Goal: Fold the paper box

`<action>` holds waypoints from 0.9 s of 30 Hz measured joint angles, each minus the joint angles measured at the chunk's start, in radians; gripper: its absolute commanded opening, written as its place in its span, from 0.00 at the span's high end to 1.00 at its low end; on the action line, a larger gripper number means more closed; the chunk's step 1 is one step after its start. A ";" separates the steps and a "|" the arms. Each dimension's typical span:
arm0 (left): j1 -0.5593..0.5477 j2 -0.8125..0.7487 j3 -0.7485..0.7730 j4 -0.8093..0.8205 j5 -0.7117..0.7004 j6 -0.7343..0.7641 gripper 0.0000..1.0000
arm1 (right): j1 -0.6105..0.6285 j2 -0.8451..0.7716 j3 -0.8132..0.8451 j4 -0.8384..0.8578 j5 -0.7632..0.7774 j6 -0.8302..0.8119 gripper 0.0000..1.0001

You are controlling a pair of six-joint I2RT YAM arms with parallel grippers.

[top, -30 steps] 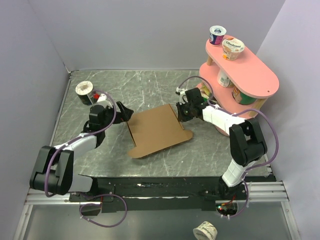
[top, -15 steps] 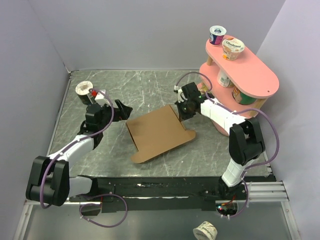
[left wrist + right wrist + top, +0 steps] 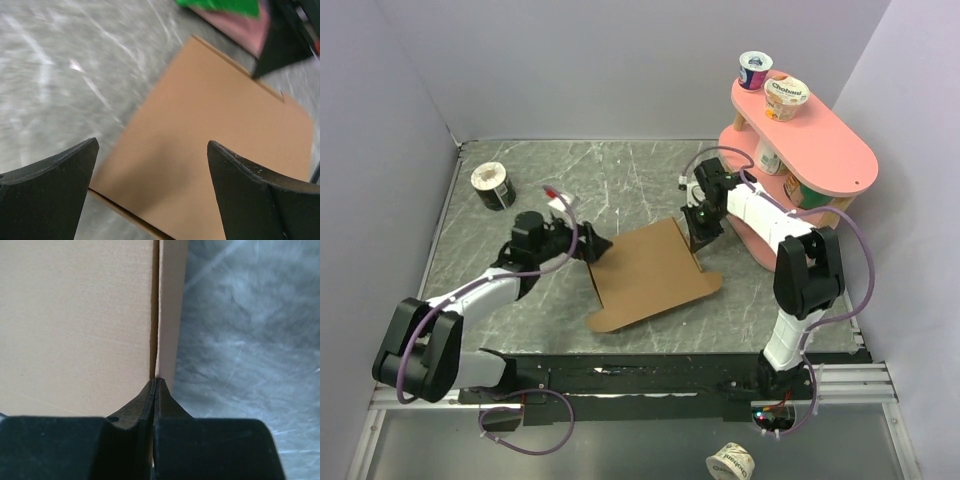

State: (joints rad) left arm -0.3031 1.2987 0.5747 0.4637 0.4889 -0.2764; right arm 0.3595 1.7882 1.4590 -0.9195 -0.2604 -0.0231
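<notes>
The right gripper (image 3: 156, 382) is seen with its fingers pressed flat together, the tips set on the seam between the main panel and a narrow side flap of the paper box (image 3: 75, 315). Whether a thin edge of cardboard is nipped between them cannot be told. From above, this gripper (image 3: 700, 238) is placed at the right edge of the box. The left gripper (image 3: 152, 145) is held spread wide and grasps nothing. Its two fingers are aimed at the left edge of the box (image 3: 215, 125), close to it, though contact cannot be made out. The box (image 3: 650, 270) is laid nearly flat about the middle of the worktop (image 3: 620, 180), turned at a slant, with a rounded tab showing at its near right corner. Beyond it, a pink shelf (image 3: 820, 150) carrying cups is found at the far right corner of the worktop, and a roll (image 3: 492, 185) lies near the far left corner. The box is judged to be light and stiff across its panels but ready to bend along its scored lines. It is also likely to slide on the smooth worktop when pushed from one side only. It is probably best taken by the thin free edge of a flap, close to a corner, while the opposite edge or the main panel is held steady by the other gripper. The cardboard could be creased in the wrong place if it is pinched in the middle of a panel.
</notes>
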 measured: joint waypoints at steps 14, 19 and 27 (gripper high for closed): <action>-0.257 -0.115 0.002 -0.096 -0.249 0.152 0.04 | -0.079 0.100 0.031 -0.102 -0.080 -0.004 0.33; -0.097 -0.010 0.004 -0.062 -0.204 0.074 0.04 | -0.085 0.061 0.031 -0.054 -0.103 0.004 0.18; -0.027 0.186 0.048 0.011 -0.039 0.005 0.02 | -0.090 -0.013 0.032 0.077 -0.169 -0.001 0.11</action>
State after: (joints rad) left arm -0.3302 1.4845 0.6224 0.4751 0.4500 -0.2718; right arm 0.2691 1.7748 1.4906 -0.8421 -0.4294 -0.0238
